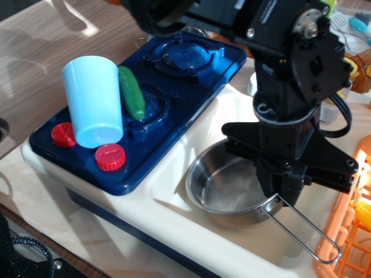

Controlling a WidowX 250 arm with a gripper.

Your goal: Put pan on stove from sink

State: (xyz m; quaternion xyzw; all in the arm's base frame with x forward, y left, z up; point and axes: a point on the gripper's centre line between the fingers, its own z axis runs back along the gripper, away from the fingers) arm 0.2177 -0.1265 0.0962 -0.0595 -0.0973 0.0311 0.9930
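The pan point(223, 186) is a shiny steel saucepan inside the cream-white sink point(174, 188), with its wire-loop handle point(310, 234) pointing to the lower right over the sink's rim. My gripper point(279, 194) comes down from above and is shut on the pan's rim where the handle joins. The pan looks slightly tilted and sits toward the sink's left side. The dark blue stove point(179, 116) lies left of the sink, and its far burner point(185, 56) is bare.
A light blue cup point(93, 101) sits on the stove's near end, with a green cucumber point(132, 91) leaning on the near burner. Two red knobs point(110, 157) are at the front. An orange rack point(353, 231) borders the sink's right side.
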